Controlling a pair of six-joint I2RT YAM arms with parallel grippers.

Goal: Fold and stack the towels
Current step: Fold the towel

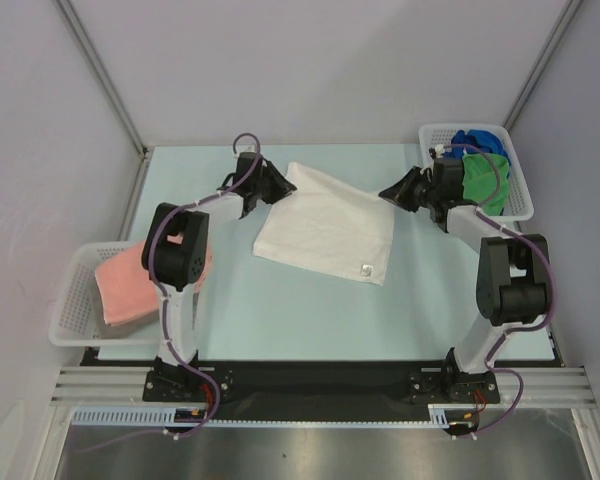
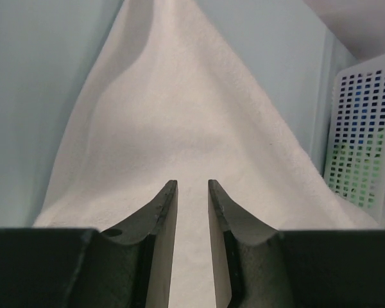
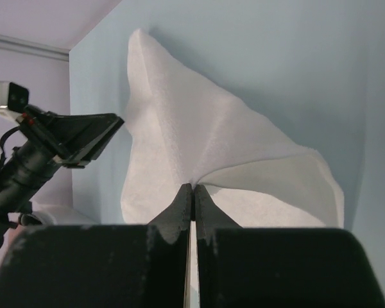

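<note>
The job looks to be in its early half. One salmon pink towel (image 1: 130, 283) lies folded in the left basket (image 1: 68, 310), which I take as the start of the stack. A blue towel (image 1: 480, 140) and a green towel (image 1: 480, 182) sit bunched in the right basket (image 1: 435, 133), not yet folded. The white towel (image 1: 325, 228) is the one in work. It lies spread and slightly skewed in the middle of the bench (image 1: 310, 315), with no fold visible from above. The right hand (image 3: 191, 187) is clenched on this towel at its far right corner, and the cloth creases converge on the closed tips and rise a little there. The left hand (image 2: 192, 186) is at the far left corner with its jaws narrowly parted. The towel shows through the gap, and I see nothing pinched, so it looks released, though I cannot tell whether the tips touch the cloth. A matching grip on the left seems to be needed before the far edge can be carried over. The near edge of the towel is free, with a small tag (image 1: 364, 267) close to its near right corner. Bare bench lies between that edge and the arm bases, which gives room for a fold towards the robot. To the sides it is tighter, since the right arm works just beside the right basket and the left arm's elbow stands over the left one.
</note>
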